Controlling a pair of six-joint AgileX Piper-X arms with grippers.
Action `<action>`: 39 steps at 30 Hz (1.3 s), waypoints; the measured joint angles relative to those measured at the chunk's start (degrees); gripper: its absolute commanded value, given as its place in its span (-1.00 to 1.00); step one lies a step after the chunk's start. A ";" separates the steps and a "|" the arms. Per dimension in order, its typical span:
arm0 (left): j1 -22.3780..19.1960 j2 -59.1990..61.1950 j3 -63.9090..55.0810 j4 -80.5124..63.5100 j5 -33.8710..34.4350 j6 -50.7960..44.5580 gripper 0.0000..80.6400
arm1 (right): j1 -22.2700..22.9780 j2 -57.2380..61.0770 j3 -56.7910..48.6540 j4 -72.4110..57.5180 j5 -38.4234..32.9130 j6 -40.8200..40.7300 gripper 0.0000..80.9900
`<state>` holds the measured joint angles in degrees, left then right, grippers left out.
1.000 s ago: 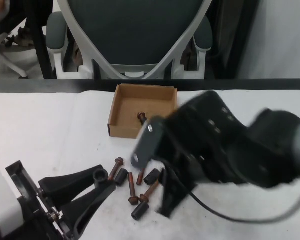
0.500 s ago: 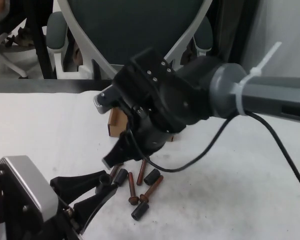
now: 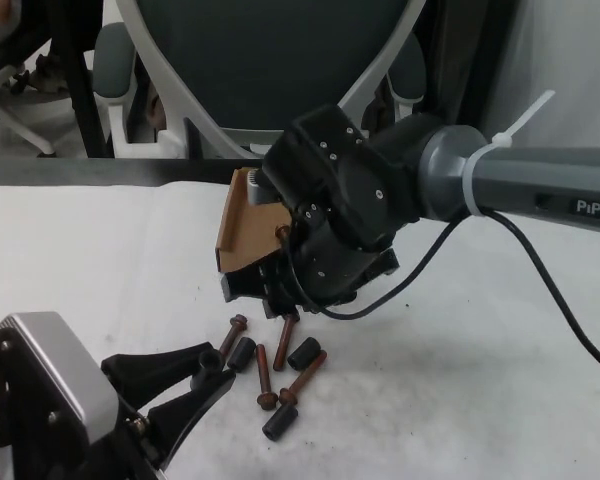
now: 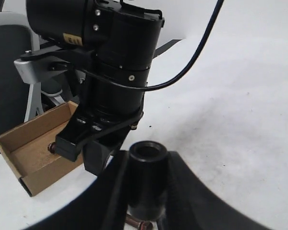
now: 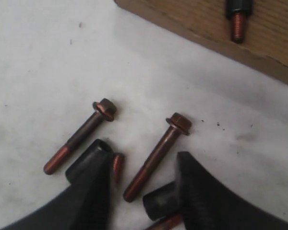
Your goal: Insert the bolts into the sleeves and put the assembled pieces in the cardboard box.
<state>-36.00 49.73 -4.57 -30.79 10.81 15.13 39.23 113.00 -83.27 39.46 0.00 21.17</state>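
My left gripper [image 3: 216,369] sits at the near left, shut on an upright black sleeve [image 3: 201,357] [image 4: 148,179] with its bore facing up. My right gripper [image 3: 269,299] [image 5: 141,158] hangs open, pointing down over the loose parts, and a copper bolt [image 5: 156,156] lies on the table between its fingers. A second bolt [image 5: 81,136] lies beside one finger, and a black sleeve [image 5: 162,203] lies by the other. The cardboard box [image 3: 242,222] [image 5: 259,48] [image 4: 33,148] holds one assembled piece [image 5: 239,13], and the right arm hides part of the box in the high view.
More bolts [image 3: 263,372] and black sleeves [image 3: 280,421] lie scattered on the white bench in front of the box. An office chair [image 3: 270,60] stands behind the bench's far edge. Bare bench surface spreads to the left and right of the parts.
The right arm swung from low on the right up over the box, then came down to the bolts. The left arm's wrist shifted slightly, sleeve still held.
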 measured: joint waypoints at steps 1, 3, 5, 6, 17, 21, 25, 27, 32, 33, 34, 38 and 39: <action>0.00 0.00 0.00 -0.04 0.00 -0.10 -0.98 | -0.03 0.05 0.00 0.00 0.00 0.14 0.02; 0.00 0.00 0.00 0.09 0.00 -0.08 -0.98 | -0.08 0.66 0.00 -0.03 0.00 1.15 0.02; 0.00 0.00 0.00 0.12 0.00 -0.15 -0.98 | -0.08 1.36 0.00 0.08 -0.36 2.12 0.02; 0.00 0.00 0.00 0.12 0.00 -0.15 -0.98 | -0.08 1.69 0.00 0.03 -0.60 2.48 0.02; 0.00 0.00 0.00 0.26 -0.07 -0.15 -0.98 | -0.08 4.69 0.00 0.03 -1.60 5.83 0.02; 0.00 0.00 0.00 0.26 -0.07 -0.15 -0.98 | -0.21 5.88 -0.11 -0.92 -1.60 7.51 0.01; 0.00 0.00 0.00 0.26 -0.07 -0.15 -0.98 | -0.33 6.63 -0.87 -3.24 -1.29 10.74 -0.23; 0.00 0.00 0.00 0.26 -0.07 -0.15 -0.98 | -0.33 7.26 -1.48 -3.98 -1.30 11.54 -0.42; 0.00 0.00 0.00 0.26 -0.07 -0.15 -0.98 | -0.48 8.68 -2.71 -5.84 -1.23 12.15 -0.70; 0.00 0.00 0.00 0.26 -0.07 -0.15 -0.98 | -0.48 8.85 -2.79 -6.10 -1.23 12.12 -0.70; 0.00 0.00 0.00 0.26 -0.07 -0.15 -0.98 | -0.62 8.92 -2.76 -6.34 -1.23 12.29 -0.70; 0.00 0.00 0.00 0.26 -0.07 -0.15 -0.98 | -0.78 8.96 -2.76 -6.58 -1.23 12.28 -0.70; 0.00 0.00 0.00 0.26 -0.07 -0.15 -0.98 | -0.76 9.07 -2.76 -6.69 -1.23 12.28 -0.71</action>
<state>-36.00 49.73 -4.57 -30.53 10.75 14.99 38.47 122.07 -86.02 32.77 -1.24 33.46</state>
